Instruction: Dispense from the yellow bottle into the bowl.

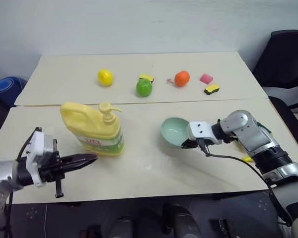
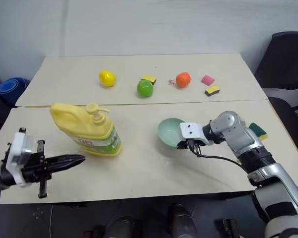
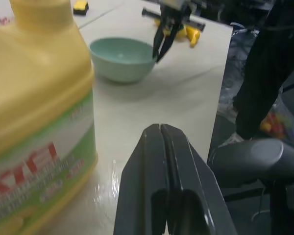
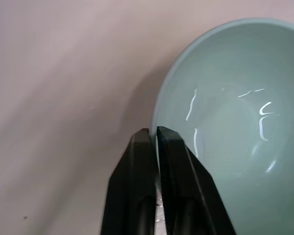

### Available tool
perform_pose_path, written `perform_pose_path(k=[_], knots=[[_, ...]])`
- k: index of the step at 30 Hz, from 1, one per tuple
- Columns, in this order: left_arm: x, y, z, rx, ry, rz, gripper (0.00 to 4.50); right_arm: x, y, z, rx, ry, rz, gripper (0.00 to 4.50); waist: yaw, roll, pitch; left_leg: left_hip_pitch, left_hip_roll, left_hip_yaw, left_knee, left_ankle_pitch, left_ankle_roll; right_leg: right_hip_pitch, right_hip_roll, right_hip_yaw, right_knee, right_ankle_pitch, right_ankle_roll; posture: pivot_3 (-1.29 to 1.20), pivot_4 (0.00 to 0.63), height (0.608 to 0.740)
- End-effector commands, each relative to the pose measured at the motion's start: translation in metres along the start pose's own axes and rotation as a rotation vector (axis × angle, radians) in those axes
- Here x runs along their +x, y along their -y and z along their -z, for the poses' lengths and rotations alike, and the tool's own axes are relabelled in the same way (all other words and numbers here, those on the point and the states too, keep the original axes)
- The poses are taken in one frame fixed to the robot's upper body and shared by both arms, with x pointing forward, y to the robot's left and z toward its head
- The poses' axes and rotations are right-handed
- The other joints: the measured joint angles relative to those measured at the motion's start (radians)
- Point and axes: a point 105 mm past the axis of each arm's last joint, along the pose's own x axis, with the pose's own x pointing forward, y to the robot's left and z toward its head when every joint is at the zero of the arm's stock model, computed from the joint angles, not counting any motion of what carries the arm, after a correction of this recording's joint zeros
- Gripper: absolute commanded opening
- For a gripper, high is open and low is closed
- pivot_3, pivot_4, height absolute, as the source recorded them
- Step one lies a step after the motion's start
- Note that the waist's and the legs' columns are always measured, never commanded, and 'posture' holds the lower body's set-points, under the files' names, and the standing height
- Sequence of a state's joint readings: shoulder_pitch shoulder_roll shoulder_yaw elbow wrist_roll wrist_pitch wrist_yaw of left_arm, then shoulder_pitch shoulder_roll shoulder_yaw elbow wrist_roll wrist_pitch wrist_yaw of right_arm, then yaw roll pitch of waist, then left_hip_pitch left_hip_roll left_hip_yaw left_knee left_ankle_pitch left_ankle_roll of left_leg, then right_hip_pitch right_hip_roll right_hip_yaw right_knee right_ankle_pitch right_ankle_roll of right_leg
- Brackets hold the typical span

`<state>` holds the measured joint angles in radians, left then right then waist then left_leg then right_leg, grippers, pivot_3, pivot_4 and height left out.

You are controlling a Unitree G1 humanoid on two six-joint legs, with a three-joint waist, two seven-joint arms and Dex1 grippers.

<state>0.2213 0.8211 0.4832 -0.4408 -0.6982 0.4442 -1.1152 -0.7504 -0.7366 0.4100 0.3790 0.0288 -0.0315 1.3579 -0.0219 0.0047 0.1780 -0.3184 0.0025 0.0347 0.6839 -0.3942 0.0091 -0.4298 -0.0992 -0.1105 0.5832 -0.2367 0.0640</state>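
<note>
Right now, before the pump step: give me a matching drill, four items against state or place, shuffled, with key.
Items:
1. yellow bottle
2. bowl
3. left claw
4. green ball

States:
A. rim pinched by the right claw
B. shut, holding nothing
C. on the far table
D. upright, pump on top

Pairs: 1-D, 2-A, 3-B, 4-C

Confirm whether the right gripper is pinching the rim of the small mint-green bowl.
Yes: the right gripper has its two black fingers closed on the rim of the small mint-green bowl, one finger each side.
</note>
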Motion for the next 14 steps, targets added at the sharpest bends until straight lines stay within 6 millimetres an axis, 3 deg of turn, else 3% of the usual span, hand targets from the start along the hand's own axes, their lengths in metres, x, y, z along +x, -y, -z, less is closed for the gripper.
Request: perform_pose_path(k=[1, 5, 9, 10, 14], knots=[[0.003, 0.002, 0.012, 0.042, -0.007, -0.047, 0.89, -0.014, -0.005, -0.015, -0.035, 0.154, 0.068, 1.39, 0.007, 0.0, 0.0, 0.0, 0.0, 0.0, 0.0, 0.0, 0.0, 0.0, 0.0, 0.0, 0.0, 0.0, 0.0, 0.0, 0.15, 0.74], [-0.005, -0.007, 0.035, 0.078, -0.034, -0.17, 2.15, -0.052, -0.021, -0.03, 0.031, 0.416, 0.235, 2.76, 0.022, 0.001, 0.0, -0.001, 0.001, 0.0, 0.0, -0.001, 0.002, 0.0, 0.0, -0.001, 0.0, 0.0, 0.0, 0.0, 0.15, 0.74], [-0.018, -0.012, 0.067, 0.135, -0.133, -0.25, 3.45, -0.076, -0.054, -0.009, 0.156, 0.446, 0.37, 4.21, 0.037, 0.0, 0.0, 0.0, 0.0, 0.0, 0.0, -0.004, 0.006, 0.002, -0.002, -0.001, -0.005, 0.001, 0.001, 0.0, 0.15, 0.74], [-0.021, -0.012, 0.074, 0.145, -0.153, -0.26, 3.46, -0.079, -0.065, 0.003, 0.185, 0.424, 0.42, 4.47, 0.041, -0.001, 0.0, 0.0, 0.001, 0.001, 0.0, -0.006, 0.007, 0.002, -0.001, -0.001, -0.004, 0.0, 0.001, 0.0, 0.15, 0.74], [-0.029, -0.014, 0.087, 0.161, -0.173, -0.318, 3.46, -0.09, -0.103, 0.022, 0.25, 0.464, 0.479, 4.47, 0.048, -0.001, -0.001, 0.0, 0.001, 0.002, 0.0, -0.01, 0.012, 0.002, -0.002, 0.001, -0.005, 0.0, 0.001, 0.0, 0.15, 0.74]])
